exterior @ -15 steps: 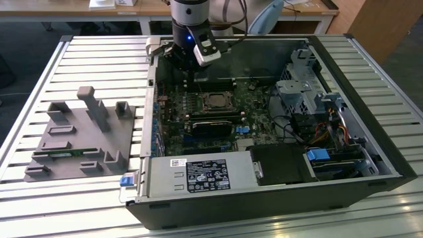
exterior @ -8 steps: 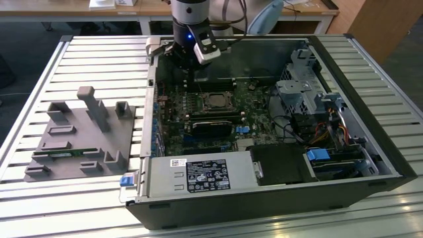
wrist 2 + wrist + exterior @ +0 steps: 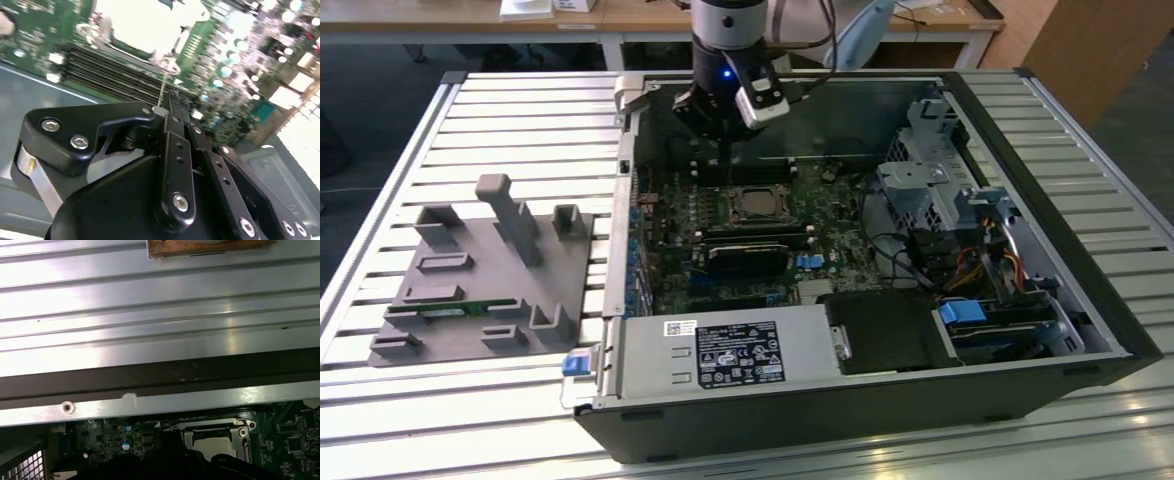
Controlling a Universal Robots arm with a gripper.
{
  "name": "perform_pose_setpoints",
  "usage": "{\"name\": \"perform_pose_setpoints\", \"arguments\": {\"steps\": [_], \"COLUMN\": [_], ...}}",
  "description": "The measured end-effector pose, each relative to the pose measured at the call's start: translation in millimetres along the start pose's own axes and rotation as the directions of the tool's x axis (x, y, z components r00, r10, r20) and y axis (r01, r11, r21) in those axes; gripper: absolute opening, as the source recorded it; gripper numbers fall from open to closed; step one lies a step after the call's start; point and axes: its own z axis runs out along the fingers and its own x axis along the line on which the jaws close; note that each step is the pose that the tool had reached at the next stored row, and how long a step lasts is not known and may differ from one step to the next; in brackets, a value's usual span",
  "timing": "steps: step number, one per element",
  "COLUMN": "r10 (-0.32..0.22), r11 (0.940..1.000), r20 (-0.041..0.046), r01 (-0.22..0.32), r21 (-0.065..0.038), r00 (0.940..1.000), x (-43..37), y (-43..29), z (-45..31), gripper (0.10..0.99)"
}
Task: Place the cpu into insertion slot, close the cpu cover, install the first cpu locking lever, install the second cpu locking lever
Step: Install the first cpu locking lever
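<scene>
With the cpu [image 3: 754, 205] under its shut cpu cover [image 3: 239, 440] at the motherboard's [image 3: 670, 272] middle, the gripper [image 3: 173, 100], fingers together, touches a thin locking lever [image 3: 164, 85]: latching seems in hand, needing precise pressure.

Your exterior view sits high, off the arm. It looks steeply down on the open computer case [image 3: 854, 410] lying on the slatted table [image 3: 387, 150], far enough back to take in the whole scene. Your second wrist view rides close behind the gripper [image 3: 172, 97] and faces past it onto the motherboard [image 3: 225, 65]. Your first wrist view looks over the case wall [image 3: 150, 375] and out across the table slats. All three seem to share the insertion slot [image 3: 754, 204], though glare washes it out in the second wrist view.
</scene>
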Motion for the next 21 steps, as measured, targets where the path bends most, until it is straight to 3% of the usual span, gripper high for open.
{"name": "perform_pose_setpoints", "arguments": {"steps": [6, 8, 11, 15, 21], "r10": [0.000, -0.001, -0.003, -0.007, -0.061], "r11": [1.0000, 1.0000, 0.9996, 0.9995, 0.9976], "r20": [-0.0001, -0.0007, -0.0030, 0.0024, 0.0052], "r01": [0.000, 0.001, 0.003, 0.007, 0.061], "r21": [0.000, -0.005, -0.029, -0.031, -0.031], "r00": [1.0000, 1.0000, 1.0000, 1.0000, 0.9981], "x": [-22.8, -23.1, -23.2, -23.3, -23.5], "y": [3.5, 3.4, 3.3, 3.0, 2.7], "z": [1.9, 2.7, 4.5, 8.4, 12.8], "gripper": [0.106, 0.106, 0.106, 0.106, 0.106]}}
